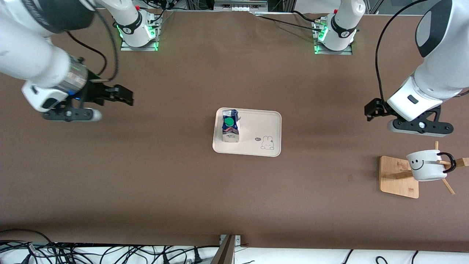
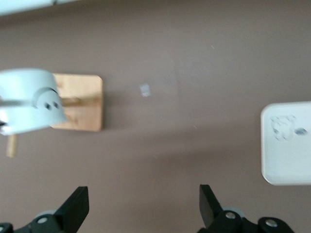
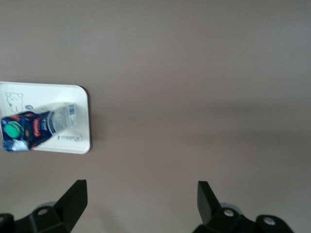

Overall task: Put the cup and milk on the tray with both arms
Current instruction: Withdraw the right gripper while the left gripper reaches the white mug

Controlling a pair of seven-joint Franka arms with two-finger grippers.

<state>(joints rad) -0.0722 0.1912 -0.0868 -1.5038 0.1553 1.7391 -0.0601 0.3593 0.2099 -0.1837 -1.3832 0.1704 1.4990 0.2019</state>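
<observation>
The milk, a blue and white carton with a green cap, stands on the cream tray at its end toward the right arm. The white smiley cup hangs on a peg of a wooden rack toward the left arm's end. My left gripper is open and empty, over bare table beside the rack. Its wrist view shows its own gripper, the cup and a tray corner. My right gripper is open and empty, over bare table. Its wrist view shows its own gripper, the milk and the tray.
The brown table stretches wide around the tray. The arm bases stand along the edge farthest from the front camera. Cables lie off the nearest edge. The rack's pegs stick out past the cup.
</observation>
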